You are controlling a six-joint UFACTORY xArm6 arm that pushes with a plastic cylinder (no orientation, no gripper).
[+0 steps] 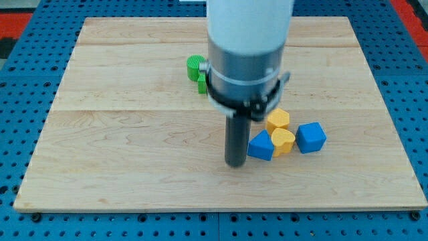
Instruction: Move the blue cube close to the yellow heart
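Observation:
The blue cube (311, 137) lies at the view's right of centre on the wooden board (120, 167). The yellow heart (283, 141) sits just to its left, almost touching it. A blue wedge-like block (261, 146) touches the heart's left side. A yellow hexagonal block (277, 120) lies just above the heart. My tip (235, 163) rests on the board right beside the blue wedge block's left edge, well left of the blue cube.
A green block (196, 69) lies near the view's top centre, partly hidden behind the arm's grey and white body (247, 47). The board sits on a blue perforated table (408, 100).

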